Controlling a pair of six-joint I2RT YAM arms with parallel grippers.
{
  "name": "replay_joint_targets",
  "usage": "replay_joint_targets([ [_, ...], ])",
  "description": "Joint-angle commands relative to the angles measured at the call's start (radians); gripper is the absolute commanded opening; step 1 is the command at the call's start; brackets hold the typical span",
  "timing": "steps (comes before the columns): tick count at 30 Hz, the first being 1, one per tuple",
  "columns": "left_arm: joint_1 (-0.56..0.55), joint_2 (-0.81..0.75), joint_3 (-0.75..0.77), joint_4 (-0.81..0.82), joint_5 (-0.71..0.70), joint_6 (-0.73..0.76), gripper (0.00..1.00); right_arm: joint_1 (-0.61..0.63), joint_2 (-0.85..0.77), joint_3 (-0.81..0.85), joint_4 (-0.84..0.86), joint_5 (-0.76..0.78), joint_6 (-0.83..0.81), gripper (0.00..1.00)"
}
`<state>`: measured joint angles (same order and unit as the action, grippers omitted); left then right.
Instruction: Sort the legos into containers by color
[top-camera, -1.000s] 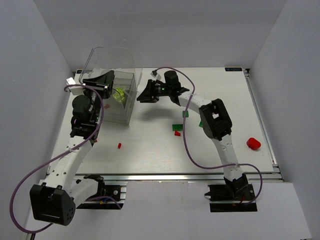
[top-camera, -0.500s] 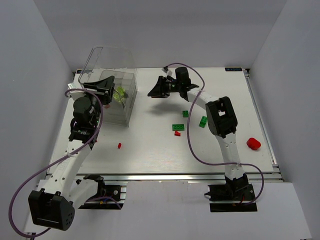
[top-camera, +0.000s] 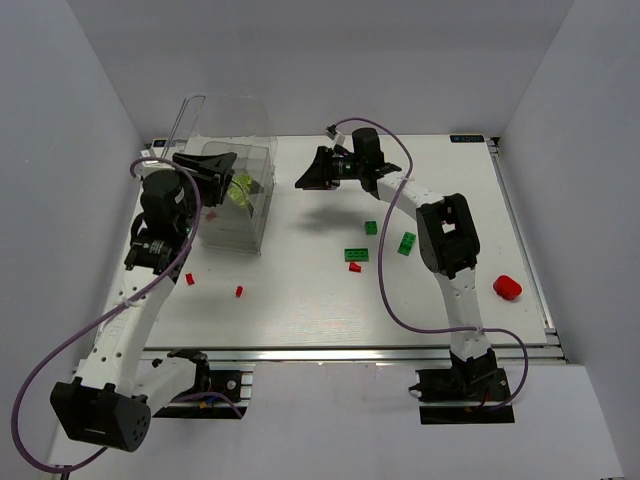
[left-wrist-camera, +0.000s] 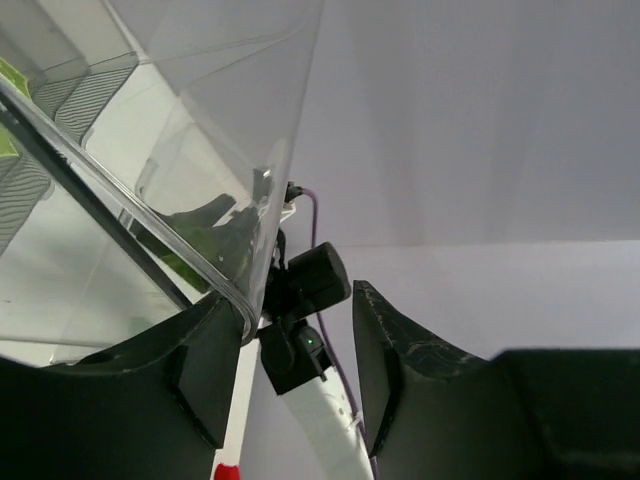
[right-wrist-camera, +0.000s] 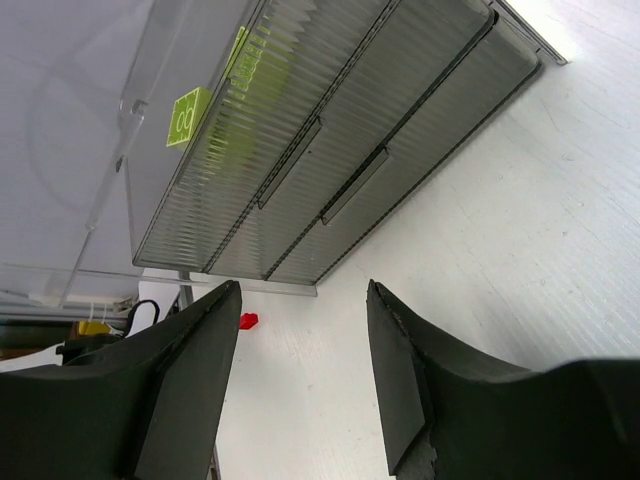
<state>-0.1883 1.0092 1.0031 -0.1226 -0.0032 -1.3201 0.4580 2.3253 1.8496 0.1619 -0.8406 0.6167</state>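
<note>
left pincer: my jaws are apart with nothing in them, up at the rim of the clear bin
right pincer: wide too, empty, just right of the bin and facing it
yellow-green bricks: inside the bin
green bricks: loose on the table, right of the bin
red bricks: scattered on the table, nearer my bases

On my feed, plain pale-grey walls box in the white rectangular tabletop at frame left, top and right.

White table, clear bin, scattered legos
</note>
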Motion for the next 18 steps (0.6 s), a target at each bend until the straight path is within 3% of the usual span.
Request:
replay_joint_targets([
  [1, -0.007, 0.003, 0.143, -0.197, 0.060, 0.027, 0.55, 0.001, -0.060, 0.003, 0.005, -0.011, -0.018, 0.59],
  [5, -0.007, 0.025, 0.244, -0.402, 0.029, 0.033, 0.51, -0.002, -0.060, 0.010, 0.002, -0.008, -0.021, 0.59],
  [7, 0.004, 0.013, 0.252, -0.413, 0.023, 0.039, 0.52, 0.001, -0.058, 0.013, -0.001, -0.006, -0.023, 0.59],
  [9, 0.004, -0.007, 0.247, -0.410, 0.020, 0.039, 0.62, -0.002, -0.055, 0.014, -0.002, -0.005, -0.023, 0.59],
  [18, 0.004, -0.015, 0.293, -0.489, 0.078, 0.045, 0.65, -0.001, -0.055, 0.019, -0.004, 0.000, -0.029, 0.60],
])
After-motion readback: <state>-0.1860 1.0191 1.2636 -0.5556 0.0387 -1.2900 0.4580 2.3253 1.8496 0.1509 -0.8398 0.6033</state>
